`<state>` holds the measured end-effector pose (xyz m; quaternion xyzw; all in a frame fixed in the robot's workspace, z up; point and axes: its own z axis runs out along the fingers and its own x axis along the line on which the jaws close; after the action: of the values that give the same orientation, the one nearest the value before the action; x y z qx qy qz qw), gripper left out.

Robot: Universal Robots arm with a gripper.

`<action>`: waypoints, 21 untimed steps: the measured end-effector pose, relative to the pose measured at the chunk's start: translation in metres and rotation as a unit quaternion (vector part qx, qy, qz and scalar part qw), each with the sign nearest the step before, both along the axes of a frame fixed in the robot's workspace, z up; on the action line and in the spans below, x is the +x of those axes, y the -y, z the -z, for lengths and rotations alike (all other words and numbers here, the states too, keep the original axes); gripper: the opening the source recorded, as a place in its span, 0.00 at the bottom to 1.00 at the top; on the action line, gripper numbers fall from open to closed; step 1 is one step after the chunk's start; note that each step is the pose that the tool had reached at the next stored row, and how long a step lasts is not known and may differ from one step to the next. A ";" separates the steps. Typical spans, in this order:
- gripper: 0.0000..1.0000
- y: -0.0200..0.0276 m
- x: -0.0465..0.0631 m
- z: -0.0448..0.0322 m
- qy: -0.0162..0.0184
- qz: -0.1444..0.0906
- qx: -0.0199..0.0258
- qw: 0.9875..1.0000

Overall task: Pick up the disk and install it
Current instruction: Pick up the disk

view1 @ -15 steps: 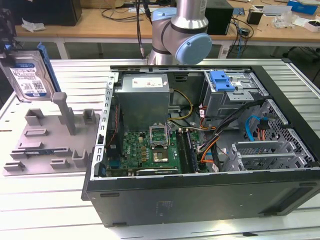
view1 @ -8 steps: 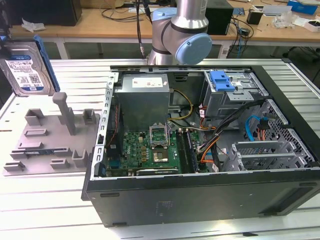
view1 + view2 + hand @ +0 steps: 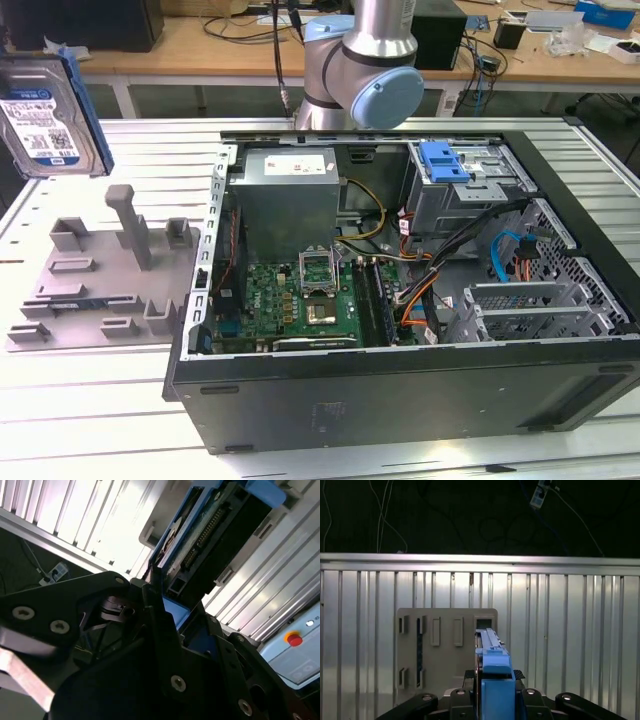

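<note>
The disk (image 3: 45, 115), a silver drive with a white-and-blue label and a blue rail bracket, hangs in the air at the exterior view's far left, above the grey fixture (image 3: 110, 270). In the first wrist view the disk (image 3: 492, 655) stands edge-on, clamped at its blue end by my gripper (image 3: 492, 687). In the second wrist view the disk (image 3: 215, 535) shows its connector edge, and my gripper (image 3: 172, 605) is shut on it. The grey drive cage (image 3: 470, 195) with its blue latch (image 3: 445, 160) sits in the open computer case (image 3: 400, 385).
The grey fixture (image 3: 445, 650) lies on the slatted metal table (image 3: 100, 400), directly below the held disk. The arm's base (image 3: 360, 70) rises behind the case. Cables, a power supply (image 3: 285, 195) and the motherboard (image 3: 290, 300) are inside the case.
</note>
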<state>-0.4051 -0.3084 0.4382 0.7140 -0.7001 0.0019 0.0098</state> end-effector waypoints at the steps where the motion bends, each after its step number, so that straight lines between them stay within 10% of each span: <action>1: 0.37 0.0000 0.000 -0.0061 0.000 0.000 0.000 1.000; 13: 0.37 0.0000 0.000 -0.0417 0.000 0.000 0.000 1.000; 21: 0.37 0.0000 0.000 -0.0435 0.000 0.000 0.000 1.000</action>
<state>-0.4051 -0.3084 0.4817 0.7140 -0.7000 0.0019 0.0098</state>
